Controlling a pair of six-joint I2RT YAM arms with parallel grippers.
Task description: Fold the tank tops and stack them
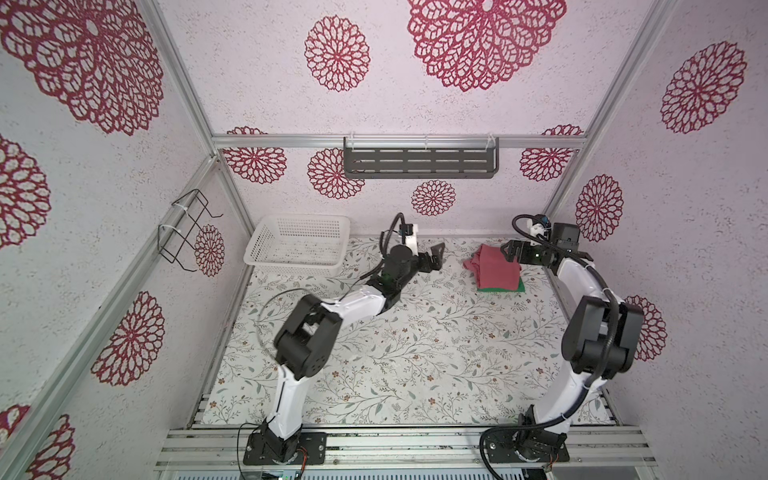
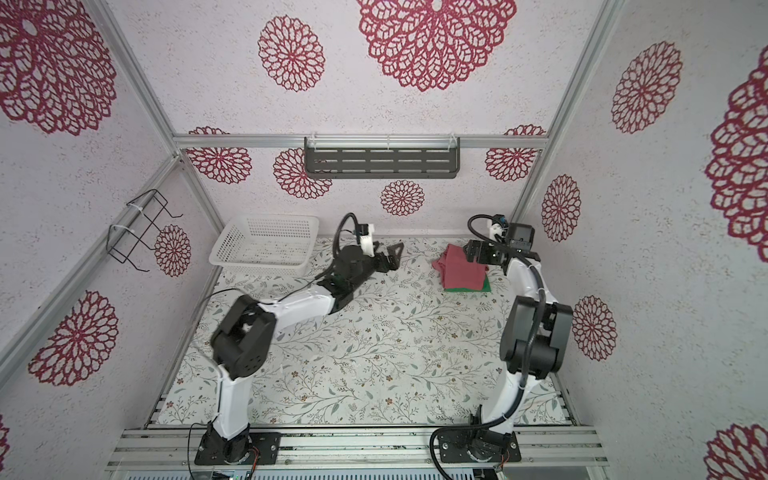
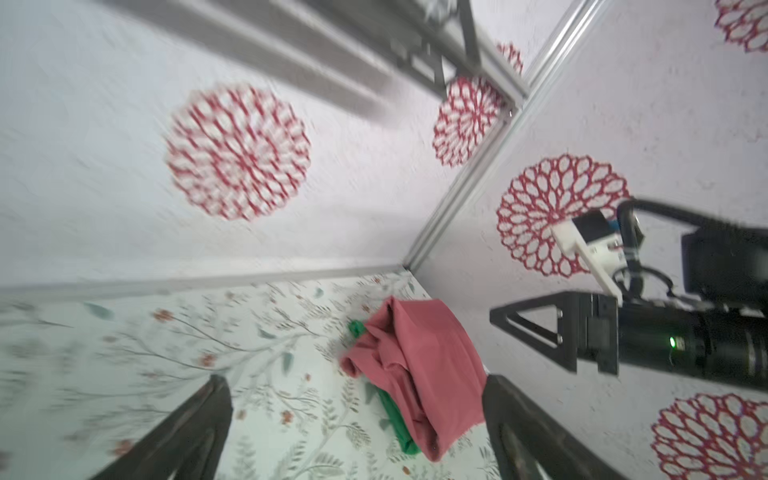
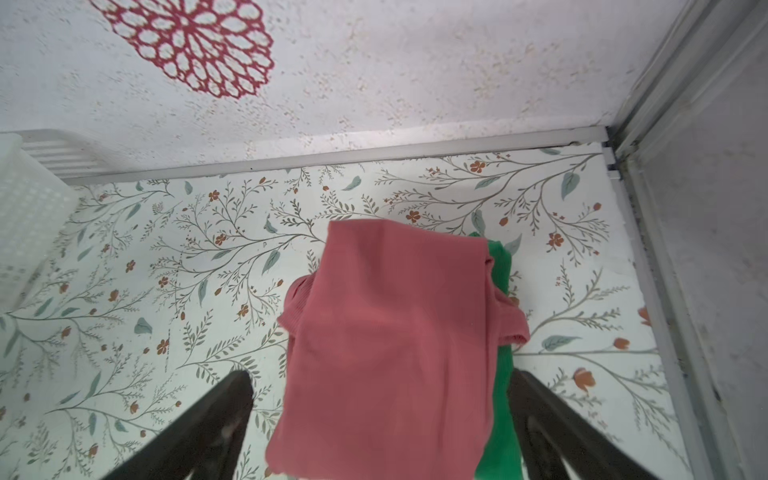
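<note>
The dusty rose-red knit tank top (image 1: 496, 266) lies folded on the bright green knit tank top (image 1: 515, 288), right of the centre in both top views, near the far edge of the flower-printed table (image 1: 415, 353). Only a narrow green strip shows under it. The right gripper (image 1: 509, 251) hangs well above this pile, its jaws spread wide and empty. The left gripper (image 1: 434, 257), also released, is near the middle of the frame, between the white perforated plastic basket (image 1: 255, 245) and the pile, touching neither.

Rose-red tank top (image 4: 395, 332) and green tank top (image 4: 498, 436): soft matt knit cloth, rose one finely ribbed. Basket (image 1: 299, 241) perforated plastic; counter (image 1: 415, 353) smooth matt printed sheet. Wall (image 1: 395, 104) rough, grainy; frame rail (image 1: 291, 141) dull grey metal.
</note>
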